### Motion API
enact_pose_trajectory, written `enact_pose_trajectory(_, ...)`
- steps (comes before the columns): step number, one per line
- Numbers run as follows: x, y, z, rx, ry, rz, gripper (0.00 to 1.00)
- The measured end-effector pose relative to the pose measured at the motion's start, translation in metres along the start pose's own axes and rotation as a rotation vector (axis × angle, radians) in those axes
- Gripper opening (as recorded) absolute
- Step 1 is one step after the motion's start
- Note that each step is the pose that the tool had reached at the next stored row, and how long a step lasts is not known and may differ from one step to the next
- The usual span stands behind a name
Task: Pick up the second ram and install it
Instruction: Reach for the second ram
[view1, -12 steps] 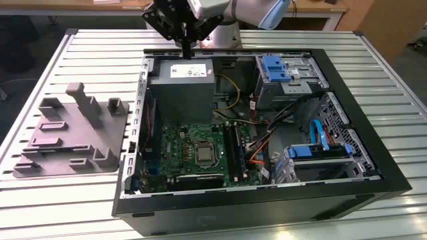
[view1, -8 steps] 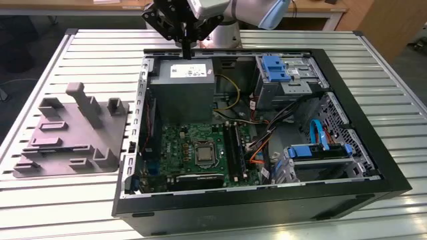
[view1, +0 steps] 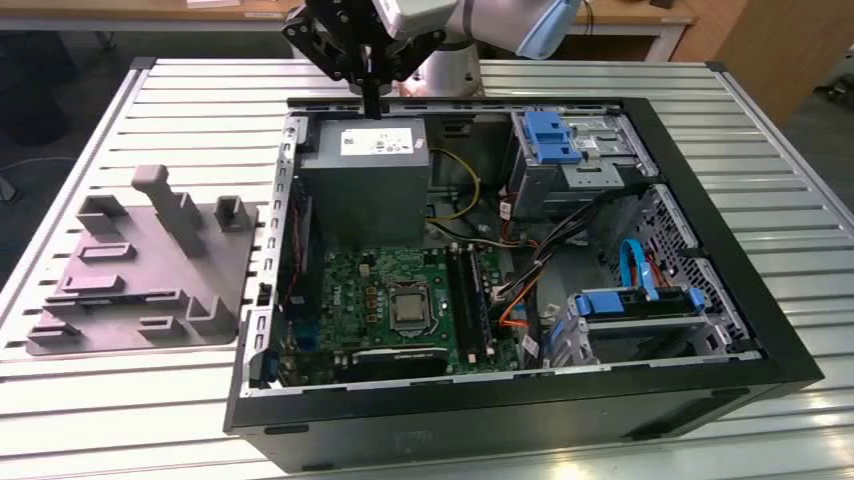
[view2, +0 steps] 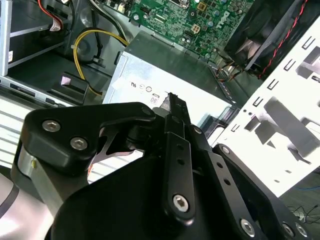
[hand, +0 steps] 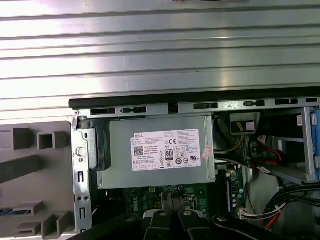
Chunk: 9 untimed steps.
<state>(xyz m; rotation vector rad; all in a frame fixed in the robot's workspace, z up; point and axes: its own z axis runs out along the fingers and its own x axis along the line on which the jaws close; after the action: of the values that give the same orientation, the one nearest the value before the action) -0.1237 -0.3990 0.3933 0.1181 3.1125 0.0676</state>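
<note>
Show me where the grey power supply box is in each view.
Exterior view: power supply, in the case's far corner, below the gripper.
Second wrist view: power supply, just beyond the gripper.
First wrist view: power supply, between case rim and motherboard.
Shared landmark: the yellow cable beside it.

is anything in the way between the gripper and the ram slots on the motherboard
Nothing visible. The gripper hangs over the power supply; the ram slots beyond it lie open from above. Orange and black cables run beside them, on the exterior view's right.
</note>
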Motion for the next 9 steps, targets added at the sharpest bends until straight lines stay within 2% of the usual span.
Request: enact_pose_trajectory(9,0.0102,-0.0008,-0.0001,0.0000,-0.0001,0.000,0.10)
